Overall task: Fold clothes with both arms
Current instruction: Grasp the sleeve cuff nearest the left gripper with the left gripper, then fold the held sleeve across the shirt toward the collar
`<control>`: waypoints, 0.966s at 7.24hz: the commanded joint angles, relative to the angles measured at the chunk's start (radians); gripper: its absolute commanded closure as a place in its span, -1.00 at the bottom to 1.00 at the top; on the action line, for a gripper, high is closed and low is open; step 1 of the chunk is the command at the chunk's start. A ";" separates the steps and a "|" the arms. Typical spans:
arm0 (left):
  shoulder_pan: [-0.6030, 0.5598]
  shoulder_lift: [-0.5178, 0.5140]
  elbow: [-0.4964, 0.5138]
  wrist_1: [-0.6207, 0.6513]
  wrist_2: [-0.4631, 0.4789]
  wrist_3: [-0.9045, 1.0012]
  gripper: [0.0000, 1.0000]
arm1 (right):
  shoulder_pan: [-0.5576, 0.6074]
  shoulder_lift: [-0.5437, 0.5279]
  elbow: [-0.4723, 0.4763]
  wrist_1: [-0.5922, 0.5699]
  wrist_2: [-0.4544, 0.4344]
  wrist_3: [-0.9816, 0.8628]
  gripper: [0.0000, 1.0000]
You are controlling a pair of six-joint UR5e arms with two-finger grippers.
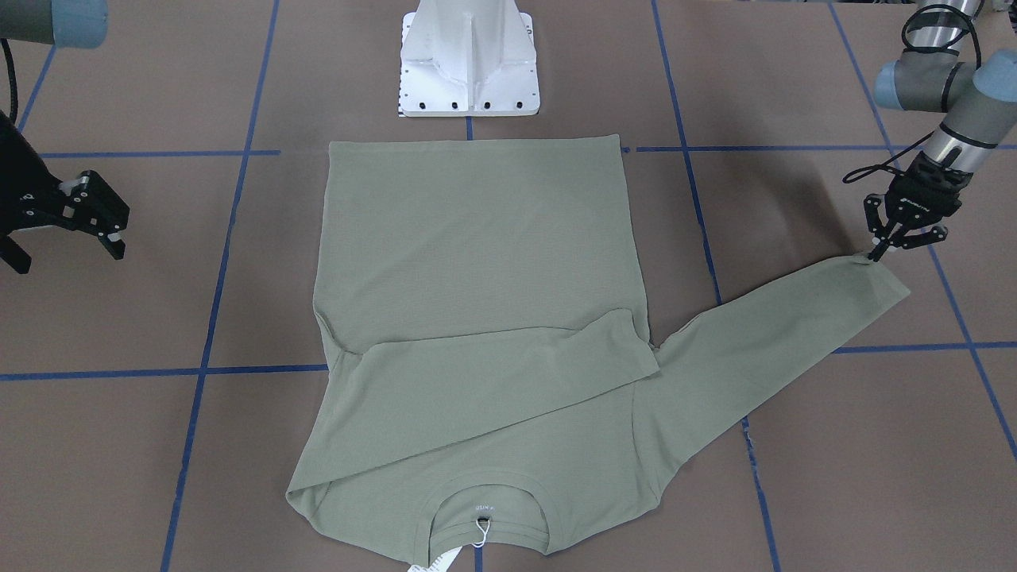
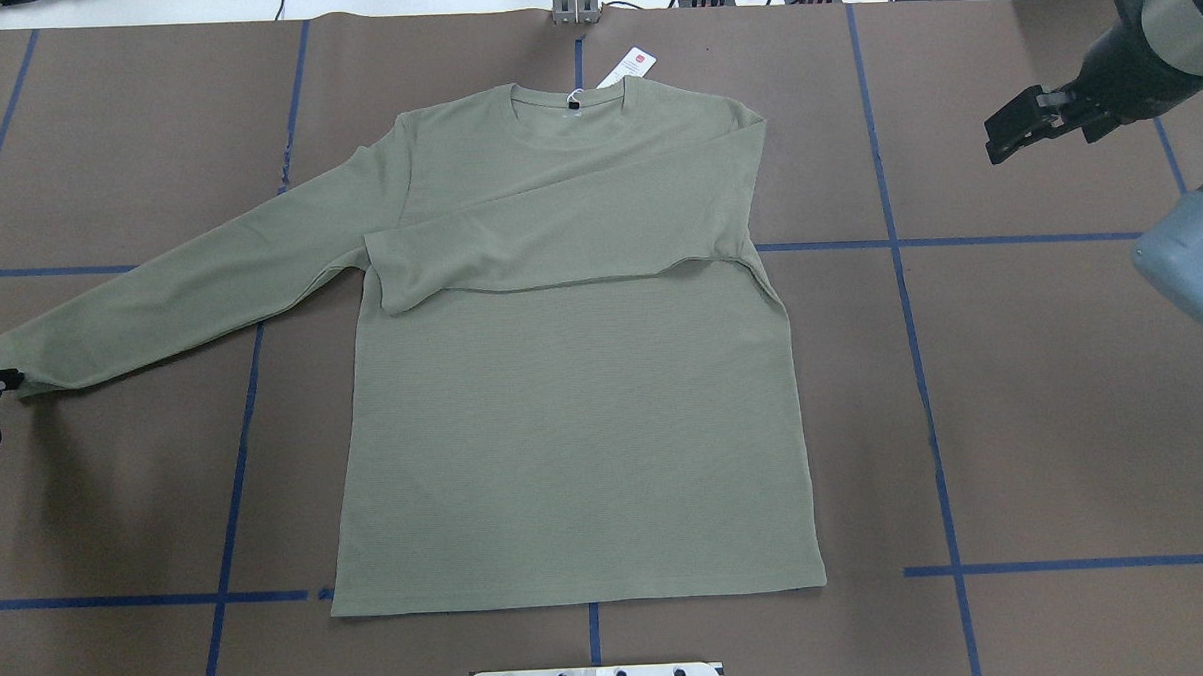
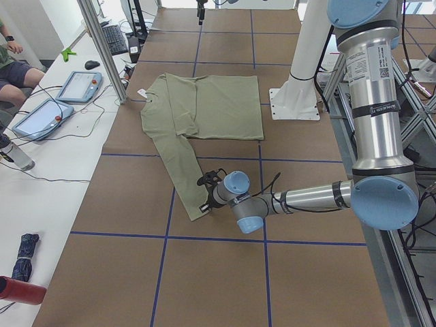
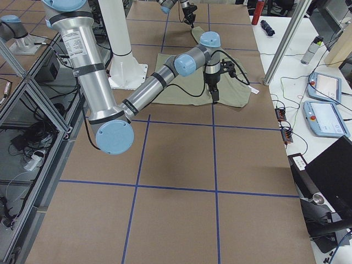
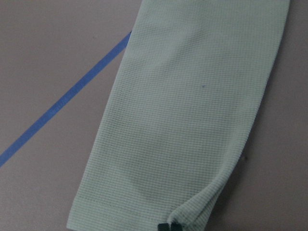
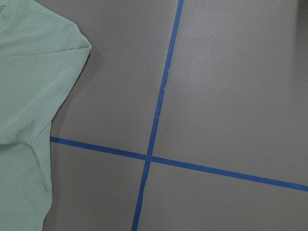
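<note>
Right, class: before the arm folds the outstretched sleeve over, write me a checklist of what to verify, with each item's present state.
1. Left gripper shut on the cuff: ok, pinching one corner.
2. Grip firm enough to carry the sleeve: cannot tell.
3. Other sleeve folded across the chest: ok.
4. Shirt body lying flat: ok.
5. Right gripper open, touching no fabric: ok.
6. Hang tag outside the fold path: ok, beyond the collar.

You've got the olive shirt (image 2: 565, 429) flat, hem twd the white pedestal (image 1: 469, 63), collar away, one slv folded across chest. Left gripper (image 1: 882, 253) pinches the outstretched slv's cuff (image 1: 870, 276); right gripper (image 1: 70, 254) hangs spread, off the fabric.
</note>
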 commanded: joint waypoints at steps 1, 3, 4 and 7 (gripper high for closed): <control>-0.008 -0.004 -0.118 0.001 -0.005 -0.003 1.00 | 0.002 -0.002 0.000 0.000 0.000 -0.002 -1.00; -0.059 -0.111 -0.169 0.025 -0.038 -0.214 1.00 | 0.002 -0.012 0.002 0.000 0.000 -0.003 -1.00; -0.059 -0.203 -0.174 0.101 -0.051 -0.302 1.00 | 0.002 -0.015 0.005 0.000 0.000 -0.003 -1.00; -0.053 -0.630 -0.253 0.681 -0.037 -0.487 1.00 | 0.064 -0.032 -0.015 -0.015 0.011 -0.172 -1.00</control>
